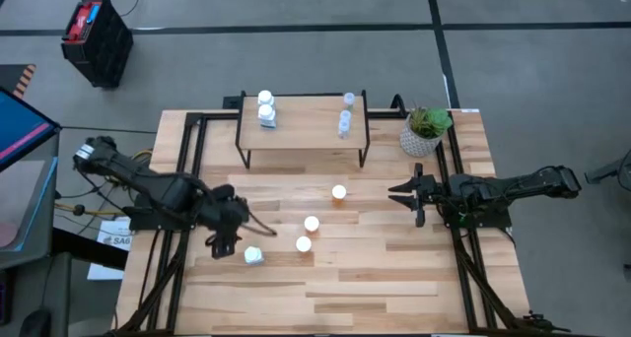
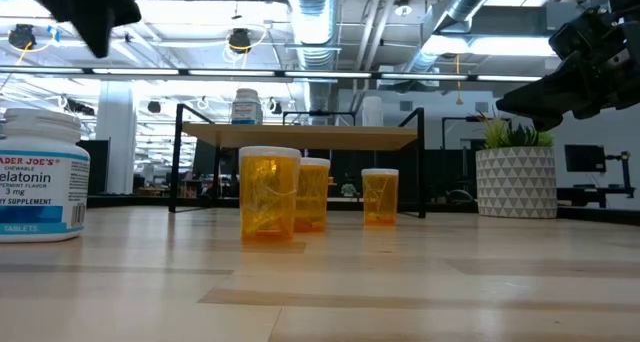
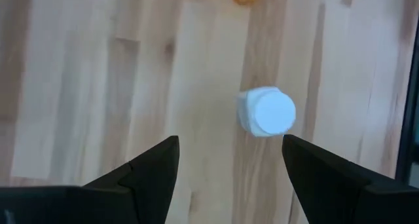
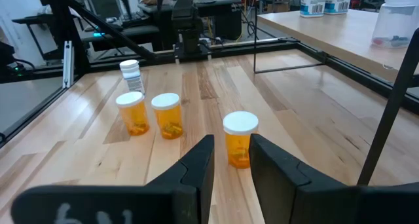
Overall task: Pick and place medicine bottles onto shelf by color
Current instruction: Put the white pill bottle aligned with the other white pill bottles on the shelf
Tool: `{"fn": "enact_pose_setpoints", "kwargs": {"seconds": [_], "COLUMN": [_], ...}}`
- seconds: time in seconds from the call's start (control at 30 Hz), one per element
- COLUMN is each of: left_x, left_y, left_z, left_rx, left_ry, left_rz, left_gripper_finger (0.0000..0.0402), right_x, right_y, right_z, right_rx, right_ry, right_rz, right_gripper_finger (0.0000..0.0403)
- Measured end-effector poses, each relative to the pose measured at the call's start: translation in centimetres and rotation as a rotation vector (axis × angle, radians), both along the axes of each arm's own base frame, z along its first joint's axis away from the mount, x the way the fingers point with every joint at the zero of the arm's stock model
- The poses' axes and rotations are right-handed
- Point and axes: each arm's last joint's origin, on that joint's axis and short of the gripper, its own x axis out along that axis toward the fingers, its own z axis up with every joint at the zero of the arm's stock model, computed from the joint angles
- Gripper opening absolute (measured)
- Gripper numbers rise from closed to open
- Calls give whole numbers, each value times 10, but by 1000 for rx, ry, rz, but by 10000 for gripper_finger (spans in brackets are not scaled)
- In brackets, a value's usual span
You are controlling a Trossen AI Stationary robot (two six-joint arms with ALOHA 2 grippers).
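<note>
One white medicine bottle (image 1: 253, 255) stands upright on the table near the left front; from the low view it is the labelled bottle (image 2: 40, 172). My left gripper (image 3: 229, 158) hovers above and just left of it, open and pointing down, touching nothing; the bottle's cap (image 3: 265, 111) shows beyond the fingertips. Three orange bottles with white caps (image 1: 339, 191) (image 1: 312, 223) (image 1: 303, 244) stand mid-table. The shelf (image 1: 301, 130) carries two white bottles (image 1: 266, 110) on its left and two clear ones (image 1: 346, 115) on its right. My right gripper (image 1: 409, 199) waits at the right, narrowly open and holding nothing.
A potted plant (image 1: 426, 130) stands at the far right, beside the shelf. Black frame rails (image 1: 187, 179) run along the table's left and right sides. Bare wood lies toward the near edge (image 1: 345, 298).
</note>
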Motion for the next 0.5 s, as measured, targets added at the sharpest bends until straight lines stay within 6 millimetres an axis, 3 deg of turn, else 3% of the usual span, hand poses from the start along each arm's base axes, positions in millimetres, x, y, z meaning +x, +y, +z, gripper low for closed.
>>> {"fn": "enact_pose_setpoints", "kwargs": {"seconds": [0.5], "left_x": [30], "left_y": [-47], "left_z": [-50], "left_rx": [108], "left_ry": [84], "left_rz": [-46], "left_gripper_finger": [257], "right_x": [0], "right_y": [0], "right_z": [0], "right_rx": [0], "right_ry": [0], "right_rz": [0], "right_gripper_finger": [120]}}
